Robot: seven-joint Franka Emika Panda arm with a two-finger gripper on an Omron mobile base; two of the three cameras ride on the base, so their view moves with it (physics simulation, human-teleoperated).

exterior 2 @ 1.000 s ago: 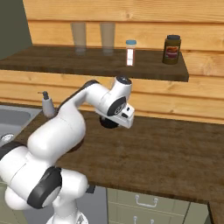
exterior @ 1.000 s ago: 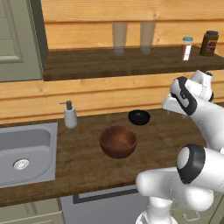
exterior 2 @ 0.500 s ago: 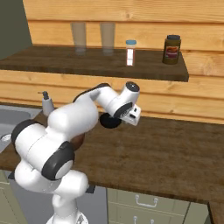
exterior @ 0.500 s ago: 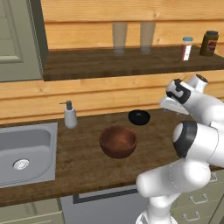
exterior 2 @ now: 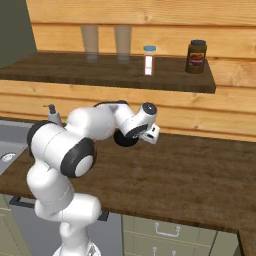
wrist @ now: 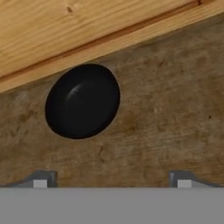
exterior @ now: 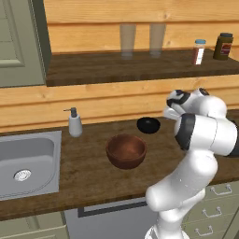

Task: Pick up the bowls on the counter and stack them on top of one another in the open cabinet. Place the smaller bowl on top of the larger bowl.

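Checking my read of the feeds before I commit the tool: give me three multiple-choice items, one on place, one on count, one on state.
1. Where is the smaller bowl?
A. in the sink
B. on the counter near the back wall
C. inside the larger bowl

2. How many drinking glasses stand on the shelf?
A. two
B. four
C. none

3. The tool's fingers are:
A. shut on the black bowl
B. apart, holding nothing
C. shut on a jar

Key: 1 B, it sits on the counter behind the larger bowl. 2 A, two drinking glasses. 3 B, the tool fingertips stand wide apart.
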